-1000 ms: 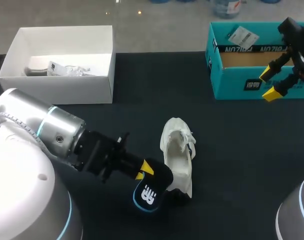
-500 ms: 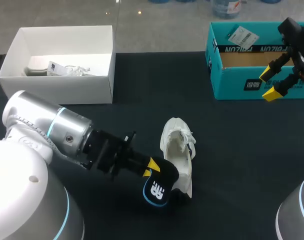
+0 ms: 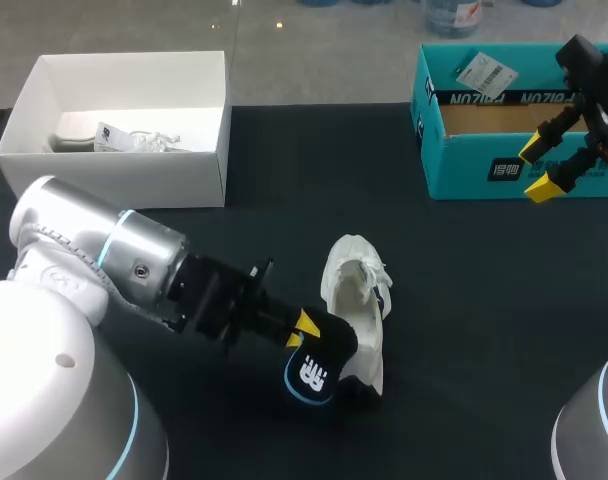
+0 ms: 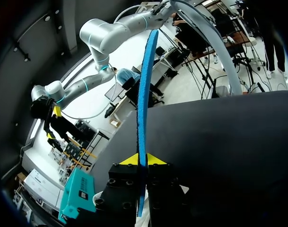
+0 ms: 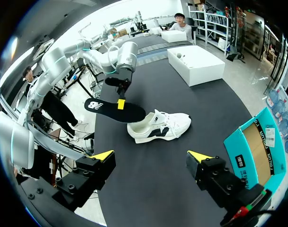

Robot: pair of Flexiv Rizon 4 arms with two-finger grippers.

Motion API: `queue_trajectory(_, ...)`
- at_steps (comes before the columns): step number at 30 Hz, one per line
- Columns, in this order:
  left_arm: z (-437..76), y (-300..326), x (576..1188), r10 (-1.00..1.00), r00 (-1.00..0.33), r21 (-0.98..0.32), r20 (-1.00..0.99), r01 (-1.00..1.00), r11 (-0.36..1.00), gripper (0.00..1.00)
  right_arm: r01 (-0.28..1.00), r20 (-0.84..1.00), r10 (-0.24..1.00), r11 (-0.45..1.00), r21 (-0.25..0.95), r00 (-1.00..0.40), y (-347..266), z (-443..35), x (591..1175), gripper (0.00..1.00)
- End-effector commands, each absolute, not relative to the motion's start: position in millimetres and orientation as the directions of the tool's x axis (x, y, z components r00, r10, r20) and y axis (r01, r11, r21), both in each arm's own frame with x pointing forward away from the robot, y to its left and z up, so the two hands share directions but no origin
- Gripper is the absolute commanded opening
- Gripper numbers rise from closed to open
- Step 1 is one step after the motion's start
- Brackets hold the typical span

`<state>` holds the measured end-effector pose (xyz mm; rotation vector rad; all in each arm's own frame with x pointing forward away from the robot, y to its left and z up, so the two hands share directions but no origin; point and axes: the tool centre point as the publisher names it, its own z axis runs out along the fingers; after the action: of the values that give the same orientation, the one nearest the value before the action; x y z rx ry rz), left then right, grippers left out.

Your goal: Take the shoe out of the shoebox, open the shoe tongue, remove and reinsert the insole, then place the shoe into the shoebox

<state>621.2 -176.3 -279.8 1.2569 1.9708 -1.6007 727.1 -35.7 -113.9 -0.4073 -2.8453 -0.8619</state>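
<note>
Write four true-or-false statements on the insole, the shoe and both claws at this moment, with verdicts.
1. The left claw is shut on the insole. True.
2. The insole sits inside the shoe. False: it is out of the shoe, held in the left claw by the shoe's heel end.
3. The shoe lies in the teal shoebox. False: it stands on the table, apart from the box.
4. The right claw is open and holds nothing. True.

Two shoes [image 3: 359,295], one insole [image 3: 312,368], two boxes [image 3: 114,180] [image 3: 464,172].
</note>
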Motion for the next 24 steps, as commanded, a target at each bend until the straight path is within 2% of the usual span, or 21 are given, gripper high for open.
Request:
queue_trajectory(1, -270.1, -172.4, 615.2, 0.428, -0.565, -0.632, -0.705, 0.775, -0.017, 0.00, 0.296, 0.212, 0.215, 0.801, 0.520, -0.953, -35.2, -114.3, 728.7, 1.00)
queue_trajectory(24, -258.8, -193.6, 597.1, 0.436, -0.565, -0.656, -0.701, 0.751, -0.081, 0.00, 0.296, 0.212, 0.215, 0.801, 0.520, -0.953, -35.2, -114.3, 728.7, 1.00)
